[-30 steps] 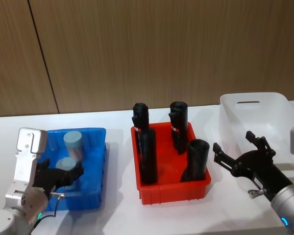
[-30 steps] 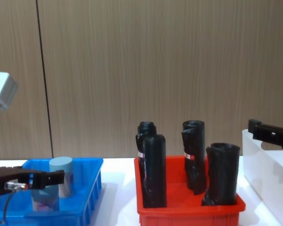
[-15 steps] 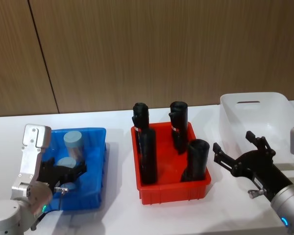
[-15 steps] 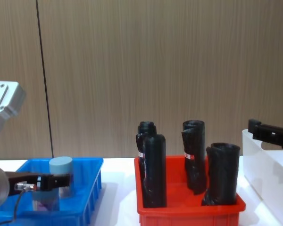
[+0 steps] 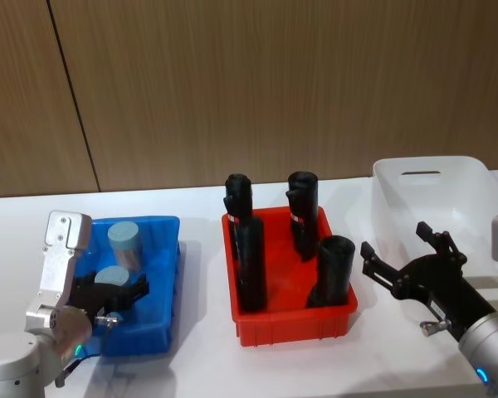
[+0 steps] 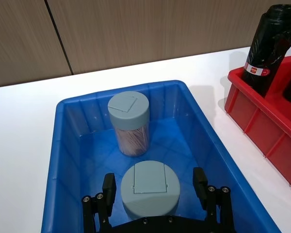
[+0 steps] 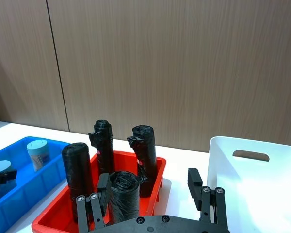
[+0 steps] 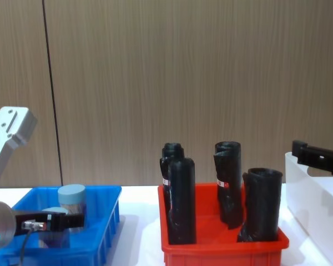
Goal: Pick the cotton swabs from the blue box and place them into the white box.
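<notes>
- Head view: the left gripper (image 5: pixel 120 297) sits in the blue box (image 5: pixel 168 274), fingers open around one swab jar (image 5: pixel 110 277).
- Left wrist view: a second swab jar (image 6: pixel 129 114) stands just past the fingertips.
- Right wrist view: the right gripper (image 7: pixel 148 180) is open and empty, with the white box (image 7: pixel 262 194) beside one finger.

White desk (image 5: pixel 201 222). Three bins directly on it, in row, none touching: blue box (image 5: pixel 173 286) at 9 o'clock, red bin (image 5: pixel 292 327) at centre, white box (image 5: pixel 388 197) at 3 o'clock, set farther back.
</notes>
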